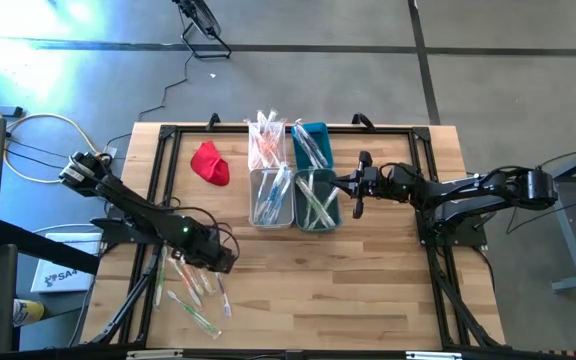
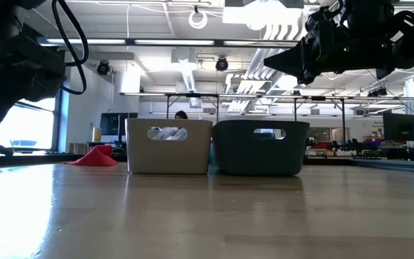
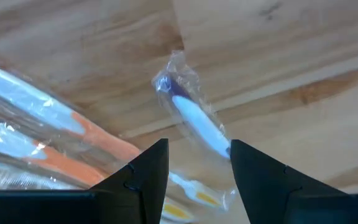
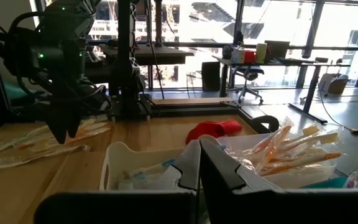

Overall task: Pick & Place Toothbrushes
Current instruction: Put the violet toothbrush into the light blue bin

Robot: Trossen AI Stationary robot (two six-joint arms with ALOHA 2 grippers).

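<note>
We are well into the sorting, by our judgement, but not done. Four bins (image 1: 271,205) stand in a block at the middle of the bench (image 1: 368,280), and each already holds wrapped toothbrushes: orange-handled ones in the clear far bin, blue ones in the teal far bin beside it, blue and white ones in the pale near bin, green ones in the dark near bin. A loose scatter of toothbrushes (image 1: 193,290) is left on the bench, on the left arm's side of the bins and nearer the front edge. A red cloth (image 1: 211,163) lies just beside the bins on that same side.

Our left gripper (image 1: 218,262) hangs low over that scatter, its fingers (image 3: 143,177) standing apart with nothing between them yet. Just ahead of them lies one toothbrush (image 3: 194,118) with a white and blue handle, we think, though the crinkled wrapper blurs it. Orange-handled ones lie beside it.

Our right gripper (image 1: 358,190) hovers above the dark near bin, its fingers pressed together and holding nothing.

The toothbrushes are thin and light, each sealed in a clear, glossy, wrinkled sleeve, and several overlap.
</note>
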